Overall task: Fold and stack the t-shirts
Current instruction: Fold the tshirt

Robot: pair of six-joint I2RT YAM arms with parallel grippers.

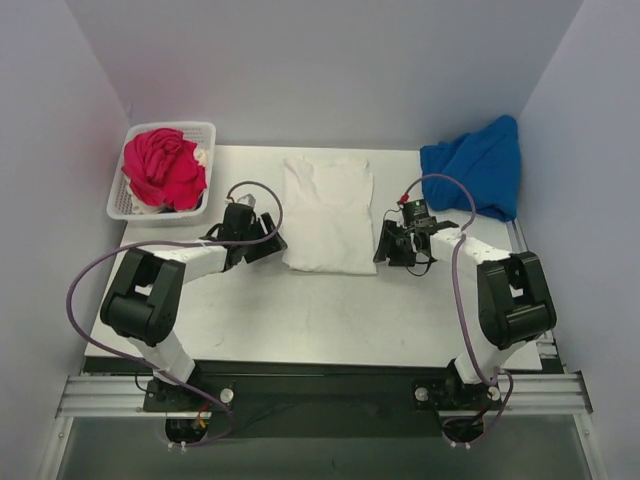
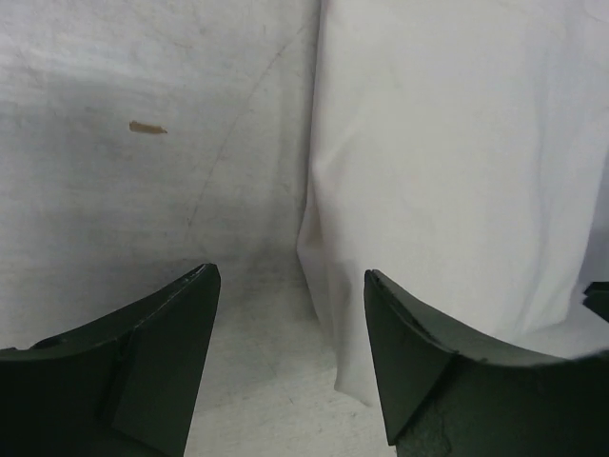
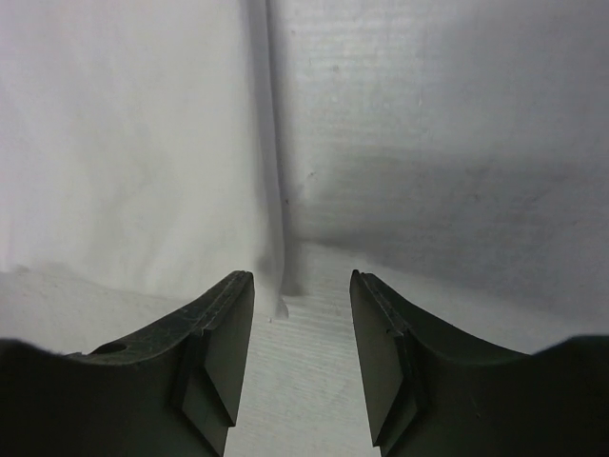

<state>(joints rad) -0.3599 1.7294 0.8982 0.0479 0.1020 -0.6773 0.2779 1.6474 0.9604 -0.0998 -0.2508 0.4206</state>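
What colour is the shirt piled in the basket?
Pinkish red. The shirt in the basket shows best in the top view.

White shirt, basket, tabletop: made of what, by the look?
White shirt: soft matte cloth, limp creased folds. Basket: likely white plastic, rigid lattice walls. Tabletop: hard pale matte sheet, fine scratches; laminate or metal, cannot tell.

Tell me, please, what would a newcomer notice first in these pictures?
The magenta-pink shirt heaped in the white basket at the far left catches the eye first, then the blue shirt bunched at the far right. Between them a folded white shirt lies flat.
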